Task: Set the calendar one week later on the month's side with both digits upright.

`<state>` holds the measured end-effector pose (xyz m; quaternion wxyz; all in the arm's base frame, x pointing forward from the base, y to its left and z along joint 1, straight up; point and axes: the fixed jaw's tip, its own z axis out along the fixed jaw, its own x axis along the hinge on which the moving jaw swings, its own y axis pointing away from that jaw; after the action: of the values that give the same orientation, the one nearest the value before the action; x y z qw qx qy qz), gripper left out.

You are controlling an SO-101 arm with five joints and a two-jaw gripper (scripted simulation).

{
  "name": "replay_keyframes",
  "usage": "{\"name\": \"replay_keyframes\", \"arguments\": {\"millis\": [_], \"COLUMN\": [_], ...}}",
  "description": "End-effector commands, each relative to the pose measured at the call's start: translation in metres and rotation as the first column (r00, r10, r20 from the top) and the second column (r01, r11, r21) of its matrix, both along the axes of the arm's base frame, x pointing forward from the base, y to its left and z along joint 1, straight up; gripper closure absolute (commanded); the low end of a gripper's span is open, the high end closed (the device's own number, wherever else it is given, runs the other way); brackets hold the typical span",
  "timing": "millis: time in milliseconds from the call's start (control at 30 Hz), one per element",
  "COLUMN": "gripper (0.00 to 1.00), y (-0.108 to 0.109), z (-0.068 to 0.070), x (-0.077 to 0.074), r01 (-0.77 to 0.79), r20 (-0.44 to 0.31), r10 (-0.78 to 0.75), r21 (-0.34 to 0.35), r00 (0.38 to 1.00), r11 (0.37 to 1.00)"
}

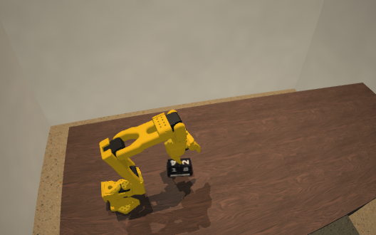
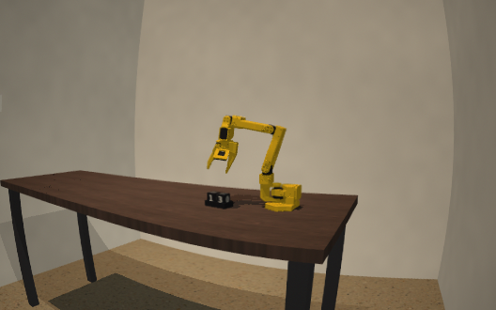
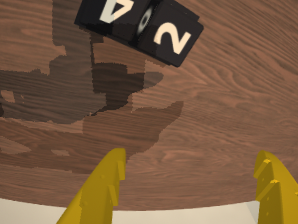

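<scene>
Top view: tool (image 1: 188, 154) (image 2: 218, 170) (image 3: 190, 152) open, fingers apart, nothing between them, above table (image 1: 267, 142) (image 2: 155, 207) (image 3: 225, 130). Black calendar (image 1: 179, 168) (image 2: 219, 200) (image 3: 145, 30) on table, well below fingertips, near yellow arm's (image 1: 140, 137) (image 2: 274, 150) base. Cubes side by side; wrist view shows 4 and 2 on tops. Exterior digits small, perhaps 1 and 3.

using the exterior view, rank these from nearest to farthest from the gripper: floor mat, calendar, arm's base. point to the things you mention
1. calendar (image 1: 179, 169) (image 2: 219, 200) (image 3: 172, 39): on the table, below the gripper (image 1: 189, 156) (image 2: 218, 170) (image 3: 190, 151)
2. arm's base (image 1: 106, 186) (image 2: 293, 192): on the table, toward picture right
3. floor mat (image 1: 335, 228) (image 2: 117, 293): down on the floor, lower left of picture
</scene>
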<state>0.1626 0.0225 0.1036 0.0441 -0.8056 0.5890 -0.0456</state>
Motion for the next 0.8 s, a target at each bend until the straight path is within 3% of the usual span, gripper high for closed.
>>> {"name": "replay_keyframes", "arguments": {"millis": [0,133,200,267,467,700,767], "gripper": [0.64,0.64,0.64,0.64,0.64,0.64,0.64], "y": [-0.003,-0.006,-0.006,-0.007,-0.010,-0.014,-0.014], "z": [0.009,0.011,0.011,0.012,0.015,0.018,0.018], "x": [-0.002,-0.005,-0.005,-0.007,-0.011,-0.015,-0.015], "r01": [0.188,0.362,0.362,0.444,0.660,0.834,0.834], "r20": [0.055,0.064,0.064,0.065,0.054,0.017,0.017], "r10": [-0.190,-0.367,-0.367,-0.452,-0.675,-0.861,-0.861], "r21": [0.041,0.080,0.080,0.101,0.167,0.239,0.239], "r00": [0.980,0.928,0.928,0.890,0.736,0.508,0.508], "r11": [0.981,0.929,0.929,0.890,0.733,0.497,0.497]}}
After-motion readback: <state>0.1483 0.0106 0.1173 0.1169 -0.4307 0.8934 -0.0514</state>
